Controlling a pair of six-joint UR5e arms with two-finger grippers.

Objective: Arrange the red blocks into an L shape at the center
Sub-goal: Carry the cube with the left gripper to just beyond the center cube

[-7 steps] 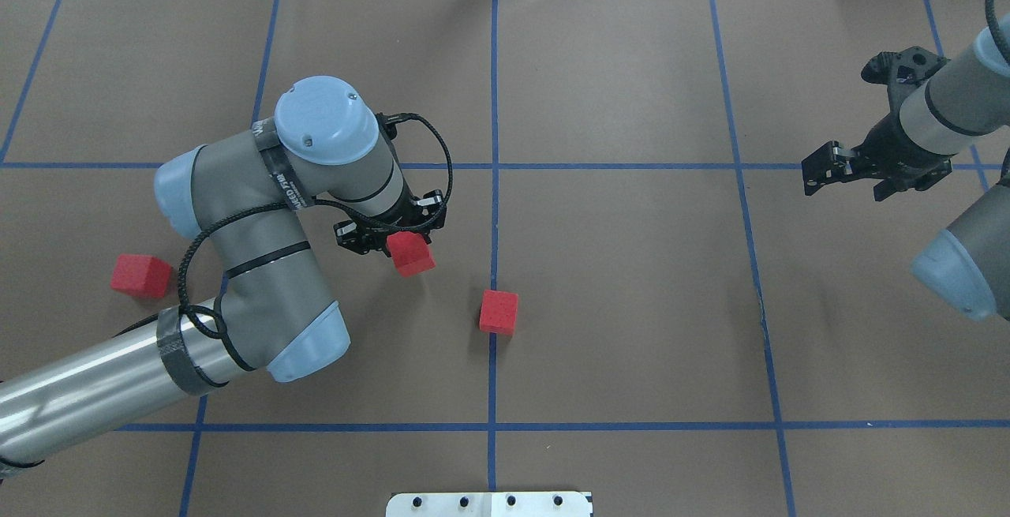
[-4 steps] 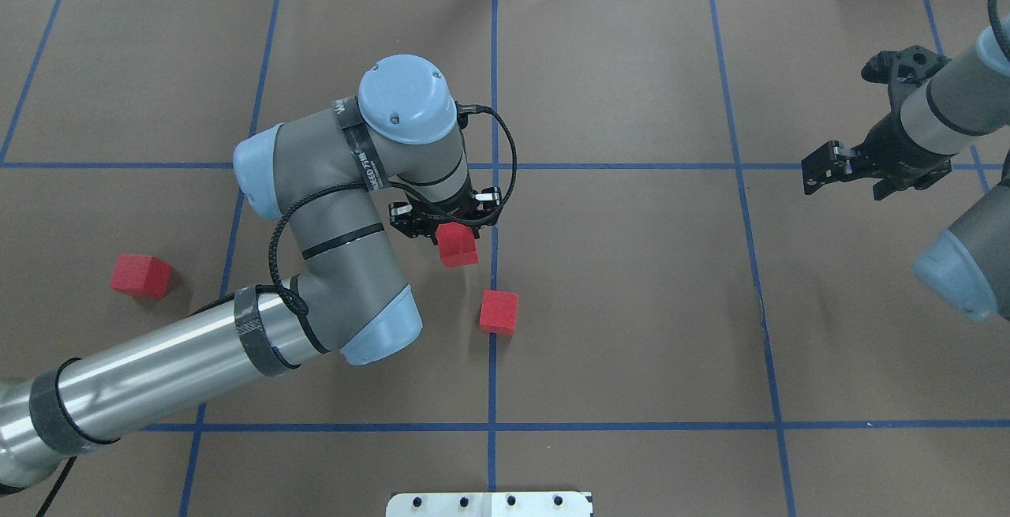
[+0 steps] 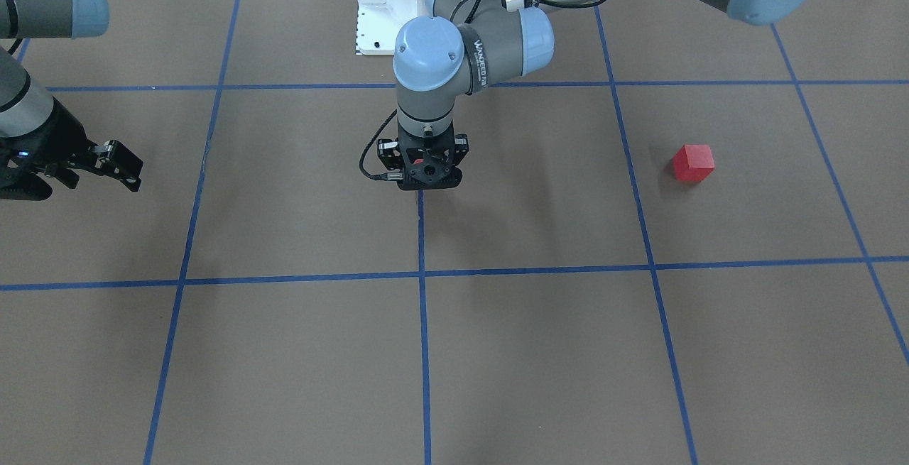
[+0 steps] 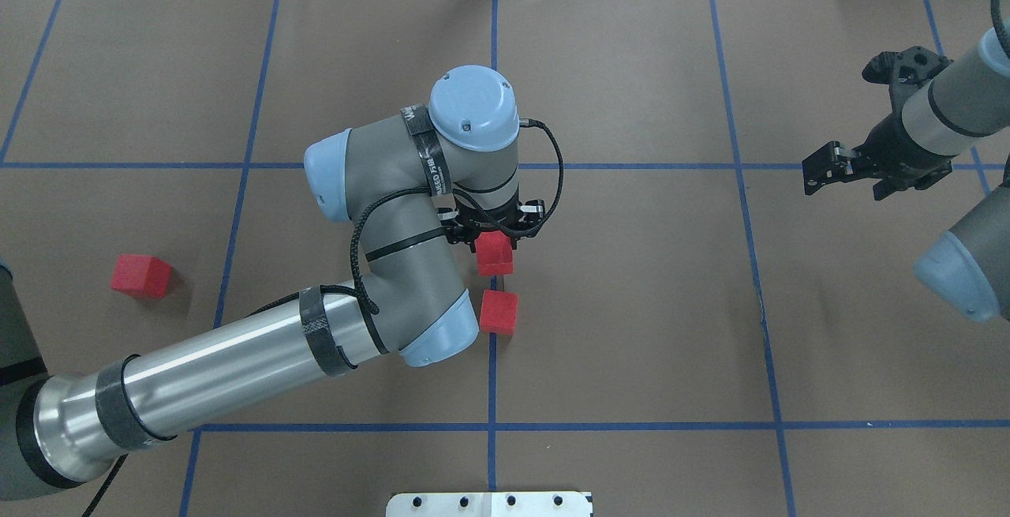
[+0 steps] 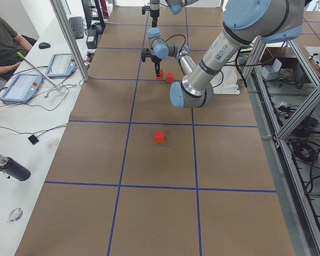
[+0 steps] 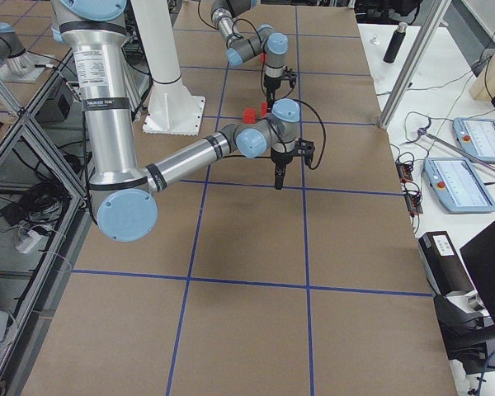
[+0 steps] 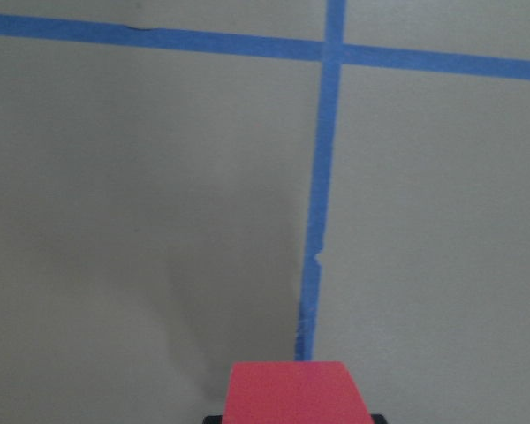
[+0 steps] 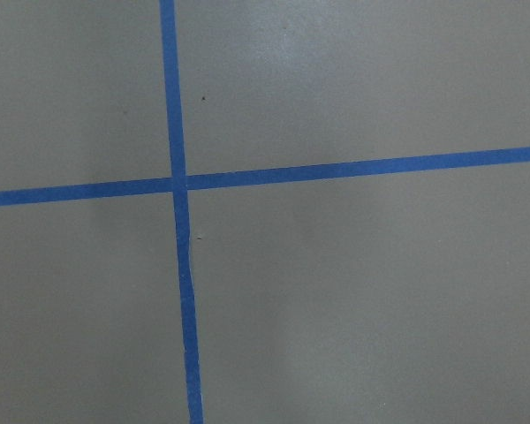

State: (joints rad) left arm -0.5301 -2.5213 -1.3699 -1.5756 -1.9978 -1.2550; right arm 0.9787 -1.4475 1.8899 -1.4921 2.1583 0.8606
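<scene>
My left gripper point(image 4: 495, 242) is shut on a red block point(image 4: 495, 253) and holds it over the middle blue tape line point(image 4: 492, 375), the center. In the left wrist view this block point(image 7: 296, 394) fills the bottom edge, with the tape line running away from it. A second red block point(image 4: 499, 312) rests on the line, just on the near side of the held one with a small gap. The third red block point(image 4: 140, 276) point(image 3: 693, 162) lies far off on the left side. My right gripper point(image 4: 852, 179) hangs open and empty at the far right.
A white base plate point(image 4: 489, 503) sits at the near table edge. The right wrist view shows only a tape crossing point(image 8: 178, 184) on brown matting. A person sits at a side desk with tablets point(image 5: 21, 88) beyond the table's far edge.
My left arm has swung right with the red block in its grip, from left of the centre line to over it, beside the resting block. The right arm has stayed still.
</scene>
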